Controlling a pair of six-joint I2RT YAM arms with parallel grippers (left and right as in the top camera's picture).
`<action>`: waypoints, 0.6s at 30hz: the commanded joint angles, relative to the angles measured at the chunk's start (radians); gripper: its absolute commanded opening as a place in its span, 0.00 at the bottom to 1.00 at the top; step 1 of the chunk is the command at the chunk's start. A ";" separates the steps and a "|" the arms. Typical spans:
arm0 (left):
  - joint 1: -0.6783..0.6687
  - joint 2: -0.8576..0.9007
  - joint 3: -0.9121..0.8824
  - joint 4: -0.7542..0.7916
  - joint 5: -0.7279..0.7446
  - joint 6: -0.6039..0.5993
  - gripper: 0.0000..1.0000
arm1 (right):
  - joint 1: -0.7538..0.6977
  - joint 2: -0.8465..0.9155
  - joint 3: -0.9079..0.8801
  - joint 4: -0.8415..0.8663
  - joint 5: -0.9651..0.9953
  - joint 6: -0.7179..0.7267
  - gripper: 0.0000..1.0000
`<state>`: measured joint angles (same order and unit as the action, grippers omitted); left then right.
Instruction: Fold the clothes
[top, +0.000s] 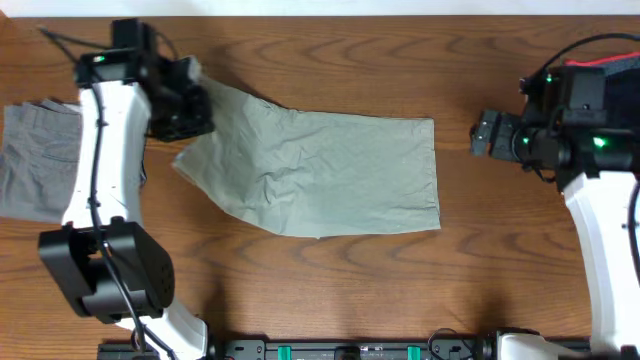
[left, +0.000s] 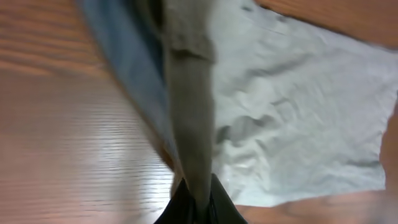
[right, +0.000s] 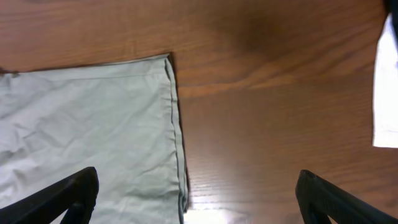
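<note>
The pale khaki-green shorts (top: 330, 170) lie spread across the middle of the table. My left gripper (top: 185, 100) is shut on their left edge and holds it lifted; in the left wrist view the cloth (left: 193, 112) hangs from the closed jaws (left: 198, 202). My right gripper (top: 482, 135) is open and empty, just right of the shorts' right hem. In the right wrist view that hem (right: 177, 134) lies between the spread fingers (right: 196, 199). A mid-grey pair (top: 35, 160) lies at the table's left edge.
The wooden table (top: 330, 280) shows bare wood in front of and behind the shorts. A white object (right: 385, 93) shows at the right edge of the right wrist view.
</note>
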<state>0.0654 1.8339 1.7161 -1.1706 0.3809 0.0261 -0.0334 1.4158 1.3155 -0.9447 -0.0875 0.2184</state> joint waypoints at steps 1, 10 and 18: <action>-0.083 -0.020 0.034 -0.008 -0.005 -0.021 0.06 | -0.009 0.064 0.012 0.010 0.013 0.005 0.99; -0.296 -0.033 0.070 -0.002 -0.009 -0.073 0.06 | -0.009 0.217 0.012 0.011 0.012 0.016 0.99; -0.416 -0.064 0.070 0.003 -0.008 -0.088 0.06 | -0.009 0.314 0.012 0.033 0.012 0.024 0.99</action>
<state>-0.3264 1.8145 1.7626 -1.1694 0.3767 -0.0490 -0.0334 1.7023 1.3155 -0.9169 -0.0853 0.2272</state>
